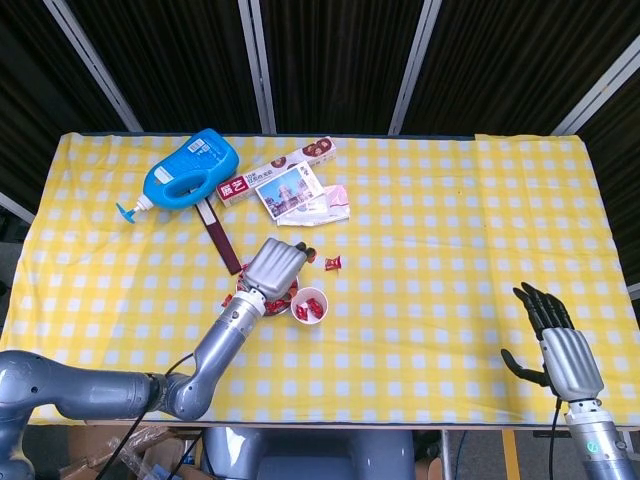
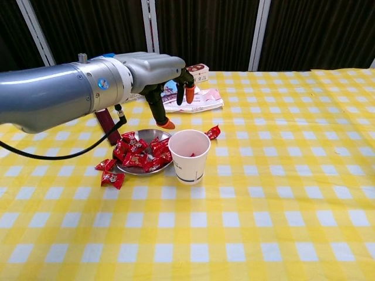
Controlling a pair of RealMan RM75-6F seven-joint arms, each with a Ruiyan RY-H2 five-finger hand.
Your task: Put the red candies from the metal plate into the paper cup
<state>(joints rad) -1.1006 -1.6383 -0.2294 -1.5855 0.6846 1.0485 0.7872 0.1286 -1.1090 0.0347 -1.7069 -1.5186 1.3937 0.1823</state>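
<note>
Nearest you, at the table's [image 1: 450, 330] near right edge, your right hand [image 1: 560, 350] hangs with its fingers spread and nothing in it; only the head view shows it.

Further in, left of centre, stands one paper cup [image 2: 189, 155], upright, with red candy visible inside it in both views. Just left of the cup, almost touching it, sits one metal plate [image 2: 142, 170] heaped with red candies [image 2: 140, 153]; the pile is too tangled to count. Two more candies [image 2: 108, 172] lie on the cloth at the plate's near left, and one stray candy [image 2: 212, 132] lies just beyond the cup to the right. The head view hides most of the plate under your arm; the chest view shows it plainly.

Your left hand [image 2: 161, 73] hovers above the plate's far side, up and to the left of the cup and apart from both. Its fingers point down, parted, orange fingertips [image 2: 167, 124] bare, holding nothing.

Beyond that, a dark red flat bar [image 1: 217, 236] lies left of the plate. Farther still come one pink-and-white packet [image 2: 196, 100], one photo card [image 1: 288, 193], one long snack box [image 1: 278, 169] and, far left, one blue bottle [image 1: 188, 172] lying on its side. The chest view shows the card and bottle only in part, behind your arm.
</note>
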